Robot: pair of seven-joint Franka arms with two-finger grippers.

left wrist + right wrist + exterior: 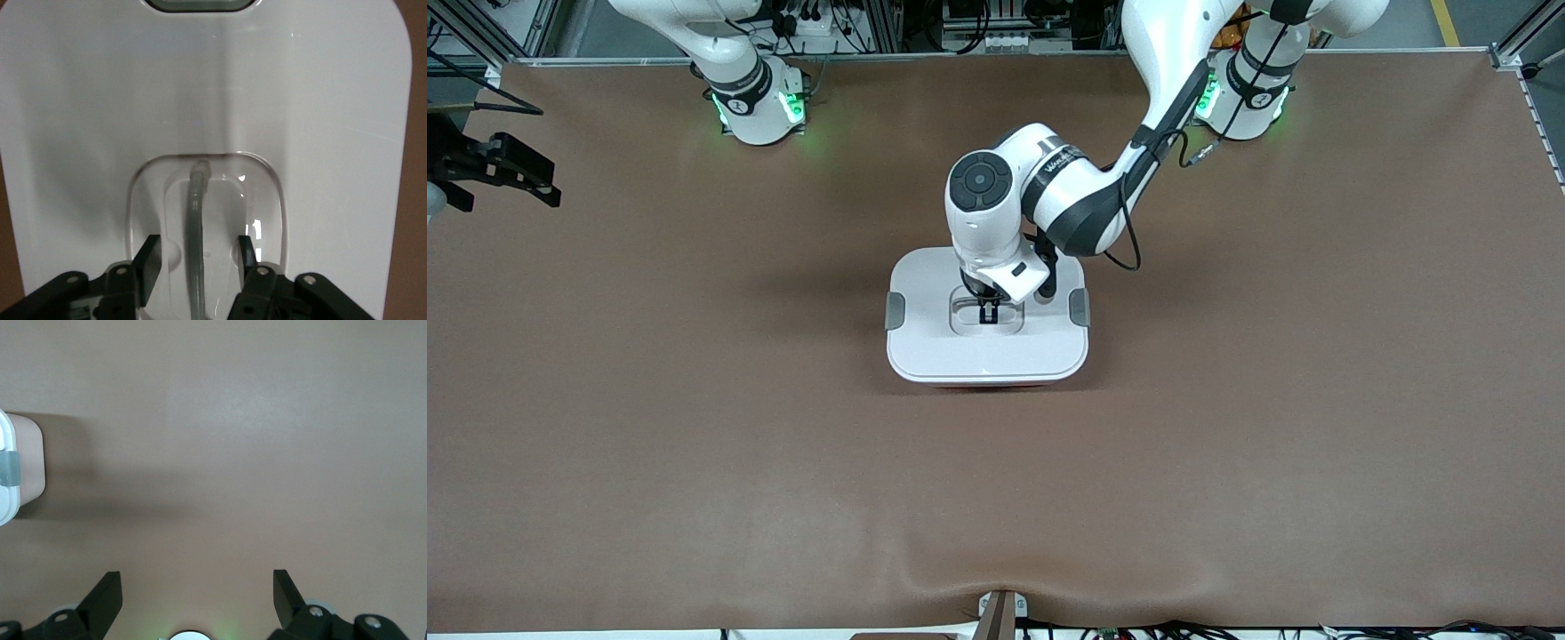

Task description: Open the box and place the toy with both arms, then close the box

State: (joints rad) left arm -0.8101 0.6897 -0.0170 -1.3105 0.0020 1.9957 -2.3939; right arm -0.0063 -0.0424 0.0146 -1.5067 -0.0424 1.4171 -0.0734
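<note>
straddling the lid handle (197, 227) with left gripper (199, 257) fingers spread, freeing the shut box (987, 351); right gripper (197, 593) waiting wide over bare table (253, 420).

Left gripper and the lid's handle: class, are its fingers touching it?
Apart. The left wrist view shows the left gripper straddling the handle in the lid, with clear gaps on both sides of the bar.
</note>
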